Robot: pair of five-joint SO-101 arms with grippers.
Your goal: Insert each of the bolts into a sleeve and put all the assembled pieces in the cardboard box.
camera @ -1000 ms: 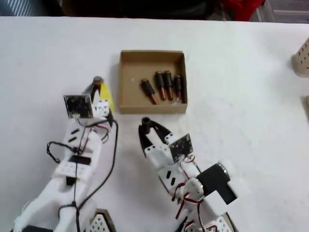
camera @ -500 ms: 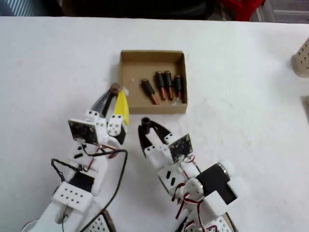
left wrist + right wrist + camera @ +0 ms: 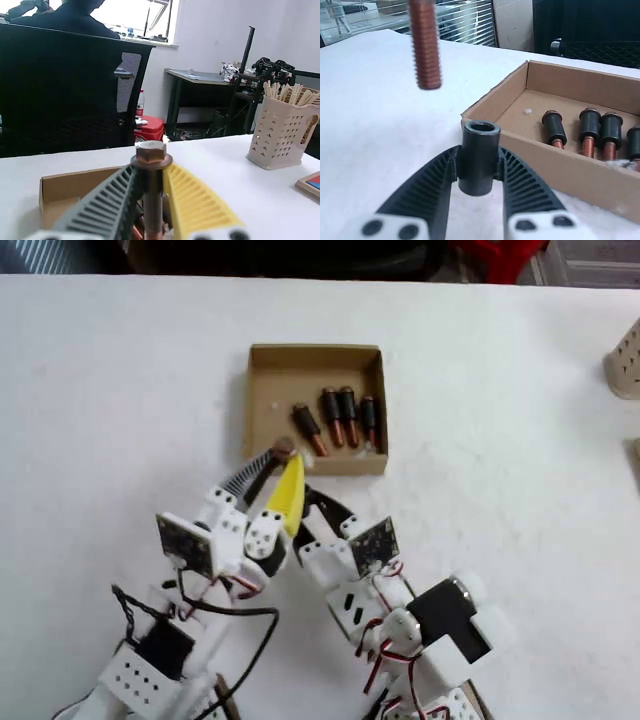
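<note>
The bolt (image 3: pixel 152 200) is copper-toned metal with a dull sheen. Its shaft is rough with thread and its hexagonal head is smooth. The sleeve (image 3: pixel 479 156) is black, smooth and matt; whether it is plastic or coated metal cannot be told. The left gripper (image 3: pixel 150 172) has ribbed matt plastic fingers (image 3: pixel 107 205), one grey and one yellow. The right gripper (image 3: pixel 479 167) has ribbed black ones. The cardboard box (image 3: pixel 555 157) is plain brown matt board with raw cut edges. The worktop (image 3: pixel 520 400) is white, matt and faintly grainy.

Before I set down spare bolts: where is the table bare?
Bare: white table left of the open cardboard box, and between it and the beige perforated basket. Crowded: the box's near wall, where the left gripper's copper bolt hangs near the right gripper's black sleeve.
</note>
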